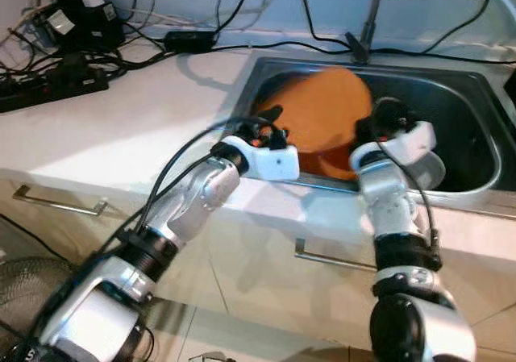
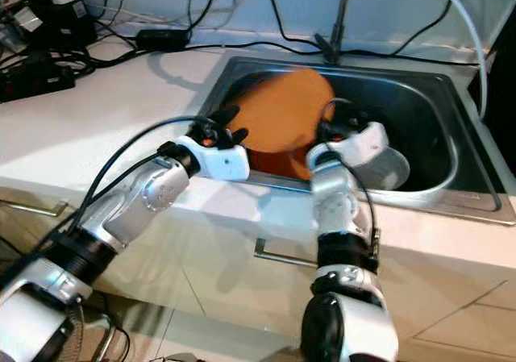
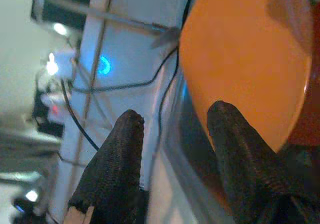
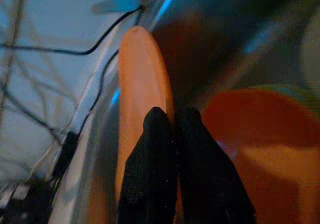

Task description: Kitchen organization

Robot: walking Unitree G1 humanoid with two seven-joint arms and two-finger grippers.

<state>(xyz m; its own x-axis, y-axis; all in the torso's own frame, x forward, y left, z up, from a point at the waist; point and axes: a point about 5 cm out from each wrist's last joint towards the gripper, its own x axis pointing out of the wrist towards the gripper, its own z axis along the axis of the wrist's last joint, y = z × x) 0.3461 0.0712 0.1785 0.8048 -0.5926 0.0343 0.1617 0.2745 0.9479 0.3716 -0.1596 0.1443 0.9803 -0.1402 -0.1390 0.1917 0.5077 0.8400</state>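
A large orange plate (image 1: 322, 108) stands tilted up inside the steel sink (image 1: 455, 96). My right gripper (image 1: 377, 122) is shut on the plate's right rim; the right wrist view shows both fingers (image 4: 160, 149) pinched together on the plate's thin edge (image 4: 142, 74). Beneath it lies a second orange dish (image 4: 250, 119). My left gripper (image 1: 270, 122) hovers open at the sink's front left corner, beside the plate's left edge (image 3: 245, 54). One of its fingertips (image 3: 227, 129) is in front of the plate, and nothing is between the fingers.
A pale bowl (image 1: 435, 172) sits in the sink to the right of my right wrist. The faucet stem (image 1: 367, 23) rises behind the sink. Power strips and tangled cables (image 1: 56, 76) crowd the counter's back left. Drawer handles (image 1: 60, 205) run below the counter edge.
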